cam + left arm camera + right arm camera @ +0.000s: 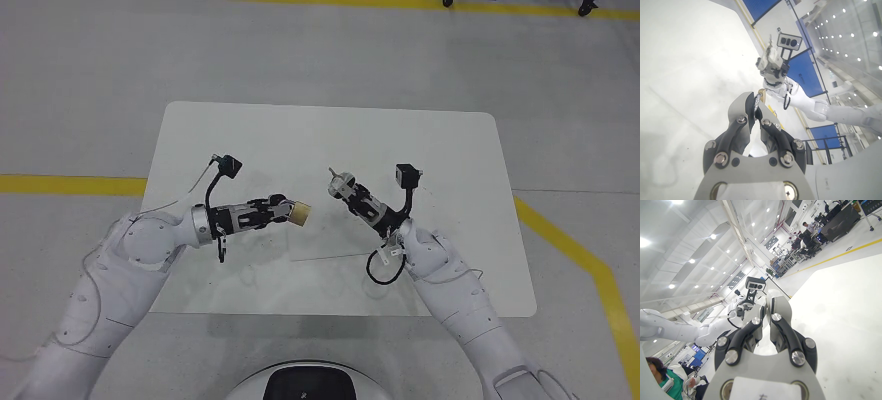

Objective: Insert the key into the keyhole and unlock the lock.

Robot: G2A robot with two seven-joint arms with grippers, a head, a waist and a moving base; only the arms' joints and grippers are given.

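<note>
Seen from the top, the left gripper (283,209) holds the lock (299,211) over the middle of the table (400,140). The right gripper (340,184) holds the key (332,174) just beside it, a little nearer the table's far edge. The left wrist view adds the grip itself: the left gripper (755,102) has its jaws pinched narrow on the silver shackle (756,100), with the lock's brass body (762,95) jutting past the fingertips. Farther off, it shows the key (769,40) standing out of the right gripper (769,55) as a thin, toothed, pale blade. In the right wrist view the right gripper (768,303) has its jaws almost together, and the key between them is too thin to make out. Both grippers sit well in from every table edge, with an open gap between lock and key.
</note>
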